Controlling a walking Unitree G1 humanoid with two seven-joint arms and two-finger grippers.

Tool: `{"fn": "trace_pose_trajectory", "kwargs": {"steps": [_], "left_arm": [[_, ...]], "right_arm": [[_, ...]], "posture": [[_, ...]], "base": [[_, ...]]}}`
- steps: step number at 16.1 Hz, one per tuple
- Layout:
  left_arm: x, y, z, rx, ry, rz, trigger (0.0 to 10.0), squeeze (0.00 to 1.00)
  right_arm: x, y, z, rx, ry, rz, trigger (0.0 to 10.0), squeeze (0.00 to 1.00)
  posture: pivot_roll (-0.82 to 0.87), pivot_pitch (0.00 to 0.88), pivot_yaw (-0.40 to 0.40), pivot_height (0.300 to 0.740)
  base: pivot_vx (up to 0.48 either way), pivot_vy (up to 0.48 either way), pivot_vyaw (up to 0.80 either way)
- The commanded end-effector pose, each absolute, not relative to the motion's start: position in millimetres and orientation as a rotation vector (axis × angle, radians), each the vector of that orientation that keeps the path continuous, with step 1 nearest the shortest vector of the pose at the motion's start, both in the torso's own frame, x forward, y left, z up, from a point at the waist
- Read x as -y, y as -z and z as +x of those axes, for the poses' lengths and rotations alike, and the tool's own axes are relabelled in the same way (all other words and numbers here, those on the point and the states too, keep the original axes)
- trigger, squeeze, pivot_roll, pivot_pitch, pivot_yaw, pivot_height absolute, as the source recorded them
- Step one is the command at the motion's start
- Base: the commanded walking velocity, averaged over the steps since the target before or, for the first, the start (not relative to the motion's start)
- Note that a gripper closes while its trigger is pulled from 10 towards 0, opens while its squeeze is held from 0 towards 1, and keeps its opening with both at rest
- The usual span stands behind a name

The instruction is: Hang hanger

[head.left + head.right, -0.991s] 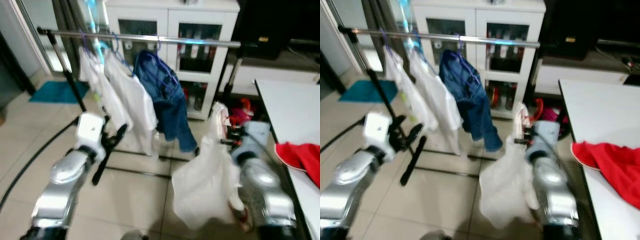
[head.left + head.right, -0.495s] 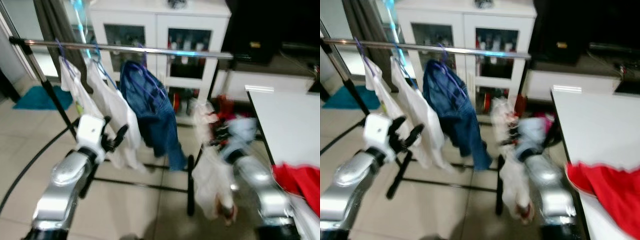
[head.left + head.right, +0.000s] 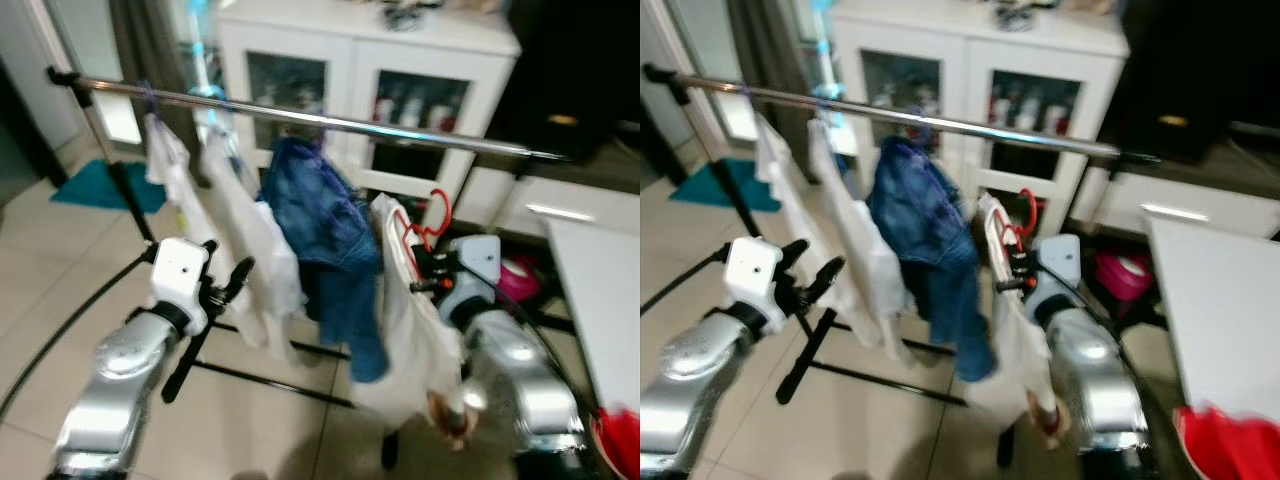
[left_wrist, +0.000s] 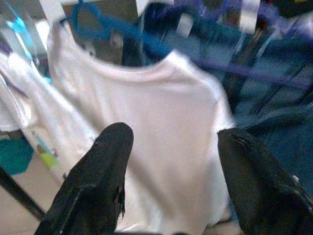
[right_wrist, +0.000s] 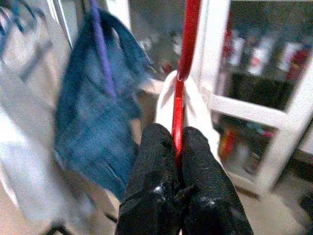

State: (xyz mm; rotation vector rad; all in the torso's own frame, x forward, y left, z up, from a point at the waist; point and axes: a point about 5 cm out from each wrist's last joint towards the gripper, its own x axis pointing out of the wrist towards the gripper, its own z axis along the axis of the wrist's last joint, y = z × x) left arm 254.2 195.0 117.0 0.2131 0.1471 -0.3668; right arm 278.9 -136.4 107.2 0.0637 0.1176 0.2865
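Note:
My right gripper [image 3: 425, 276] is shut on the neck of a red hanger [image 5: 189, 46] that carries a white garment [image 3: 405, 330]. The hanger's hook [image 3: 437, 214] stands below the silver rail [image 3: 330, 122], just right of the hanging jeans [image 3: 325, 215], and is not on the rail. My left gripper [image 3: 226, 284] is open, held in front of a white shirt [image 4: 161, 122] that hangs from a blue hanger [image 4: 98, 27]. Nothing is between its fingers [image 4: 105, 166].
A white glass-door cabinet [image 3: 370, 60] stands behind the rack. A white table [image 3: 600, 300] with a red cloth [image 3: 620, 440] is at the right. The rack's black base bar [image 3: 270, 375] lies on the tiled floor, with a teal mat [image 3: 100, 185] far left.
The camera has shifted and the rack looks nearer. My right gripper has lifted the hanger and white garment up beside the jeans, closer to the rail. The left gripper stays open.

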Motion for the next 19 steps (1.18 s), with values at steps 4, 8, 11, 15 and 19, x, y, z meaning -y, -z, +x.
{"fn": "trace_pose_trajectory", "kwargs": {"steps": [4, 8, 11, 15, 19], "left_arm": [[-172.6, -134.0, 252.3, -0.073, 0.561, 0.228, 10.0, 0.07], [-163.3, -149.3, 254.8, -0.057, 0.7, 0.208, 10.0, 0.07], [-156.9, -161.9, 259.7, -0.054, 0.799, 0.228, 10.0, 0.07], [-148.4, -173.8, 262.0, -0.028, 0.872, 0.194, 10.0, 0.07], [-136.2, -190.9, 261.0, 0.03, 0.958, 0.141, 10.0, 0.07]], "right_arm": [[158.6, -135.9, 286.6, 0.051, -0.141, 0.126, 10.0, 0.0], [162.3, -145.4, 302.1, 0.099, -0.109, 0.071, 10.0, 0.0], [156.9, -152.8, 330.9, 0.049, -0.133, 0.044, 10.0, 0.0], [156.0, -153.5, 356.4, -0.03, -0.152, -0.01, 10.0, 0.0], [158.2, -159.3, 386.9, -0.128, -0.133, -0.054, 10.0, 0.0]], "posture": [[0.01, 0.006, -0.015, 0.74], [0.01, 0.0, -0.006, 0.74], [0.01, 0.0, 0.005, 0.74], [0.01, 0.0, 0.016, 0.74], [0.02, 0.003, 0.019, 0.74]], "base": [[0.0, 0.0, 0.0], [0.0, 0.0, 0.0], [0.0, 0.0, 0.0], [0.0, 0.0, 0.0], [0.0, 0.0, 0.0]]}}
